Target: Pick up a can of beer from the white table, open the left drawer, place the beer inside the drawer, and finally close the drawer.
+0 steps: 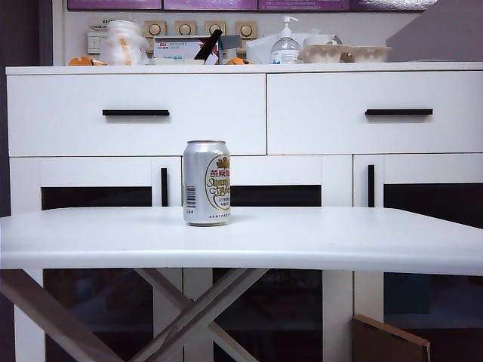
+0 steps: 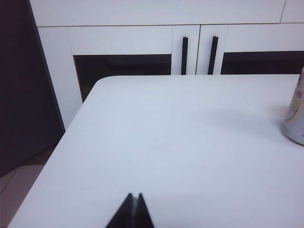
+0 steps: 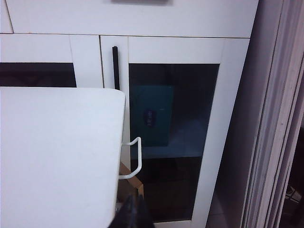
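Note:
The can of beer (image 1: 206, 182), silver with a gold-and-white label, stands upright near the middle of the white table (image 1: 302, 241). Its side also shows at the edge of the left wrist view, can of beer (image 2: 295, 118). Behind it, the left drawer (image 1: 75, 128) is closed, with a slim black bar handle (image 1: 136, 112). My left gripper (image 2: 133, 195) is shut and empty, raised well above the level of the white table (image 2: 166, 142), well away from the can. By the corner of the white table (image 3: 57, 142), my right gripper (image 3: 133, 198) is shut and empty. Neither arm shows in the exterior view.
A second drawer (image 1: 423, 136) with the same handle sits to the right. Dark-paned cabinet doors (image 1: 98, 197) stand below the drawers. The cabinet top holds a pump bottle (image 1: 285, 45), egg trays (image 1: 343, 53) and bags. A cardboard flap (image 1: 389, 339) is under the table. A white wire hook (image 3: 135, 159) hangs off the table's side.

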Action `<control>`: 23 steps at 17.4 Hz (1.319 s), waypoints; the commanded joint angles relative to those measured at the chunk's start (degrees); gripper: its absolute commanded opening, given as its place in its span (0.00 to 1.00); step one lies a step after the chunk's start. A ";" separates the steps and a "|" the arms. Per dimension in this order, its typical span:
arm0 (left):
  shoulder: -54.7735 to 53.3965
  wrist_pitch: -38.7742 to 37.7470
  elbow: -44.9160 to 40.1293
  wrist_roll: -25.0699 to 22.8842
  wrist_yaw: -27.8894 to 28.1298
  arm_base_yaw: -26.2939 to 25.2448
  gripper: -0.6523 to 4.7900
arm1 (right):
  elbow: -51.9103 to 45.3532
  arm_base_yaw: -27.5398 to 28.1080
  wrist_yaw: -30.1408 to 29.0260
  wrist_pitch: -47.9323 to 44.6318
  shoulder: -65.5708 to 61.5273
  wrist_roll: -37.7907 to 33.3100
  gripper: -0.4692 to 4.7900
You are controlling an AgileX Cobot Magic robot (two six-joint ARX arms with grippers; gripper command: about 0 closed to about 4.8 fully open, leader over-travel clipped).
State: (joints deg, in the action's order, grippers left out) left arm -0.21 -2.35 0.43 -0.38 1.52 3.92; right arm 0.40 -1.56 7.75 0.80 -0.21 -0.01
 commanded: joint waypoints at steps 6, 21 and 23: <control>-0.02 0.79 0.17 0.00 -0.22 -0.11 0.11 | -0.11 -0.07 -0.46 -2.45 0.04 -0.55 0.08; -33.05 -0.02 38.62 3.85 -2.03 -0.07 0.11 | 36.24 -4.33 -23.06 -13.55 -38.32 -6.43 0.08; -37.35 -0.07 42.73 3.82 -3.08 -0.09 0.11 | 41.07 -10.56 -22.99 -18.73 -48.35 -6.43 0.08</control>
State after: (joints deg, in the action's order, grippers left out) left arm -36.84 -2.72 42.04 3.51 -1.21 3.95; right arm 39.79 -10.15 -15.05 -14.50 -45.82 -6.31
